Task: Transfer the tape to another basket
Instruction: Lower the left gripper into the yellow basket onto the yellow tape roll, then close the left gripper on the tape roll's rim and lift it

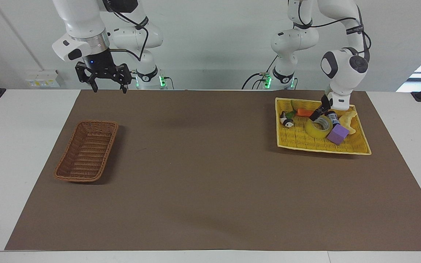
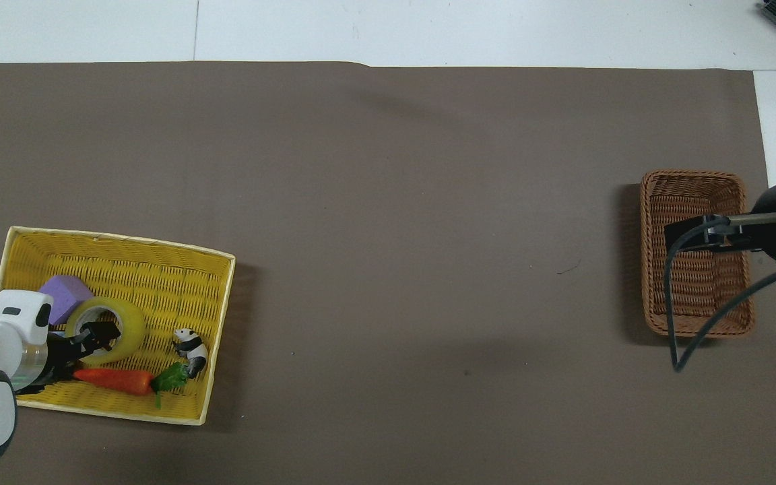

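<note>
At the left arm's end of the counter [image 1: 210, 204]:
Left pincer [image 1: 317, 115]: down inside the yellow tray [image 1: 298, 144], at the robot-side rim of the tape [image 1: 318, 128]. How wide its fingers stand cannot be told; one dark fingertip appears over the roll's rim and hole in the overhead view. A firm hold on the roll is not confirmed.
Right pincer [image 1: 109, 84]: fingers spread wide, holding nothing; raised over the basket end of the brown mat [image 1: 210, 175], arm waiting.
Yellow tray contents: tape, purple cube [image 1: 338, 134], carrot [image 1: 303, 112], panda figure [image 1: 287, 120], a pale yellow curved item [image 1: 350, 120], a small dark bottle [image 1: 332, 117].
Tape position: lying flat in the tray, directly under and touching the left pincer's tip; purple cube just beside it, carrot beside the pincer.
Basket [image 1: 86, 151]: brown wicker, nothing in it, at the right arm's end, well apart from the left pincer.
</note>
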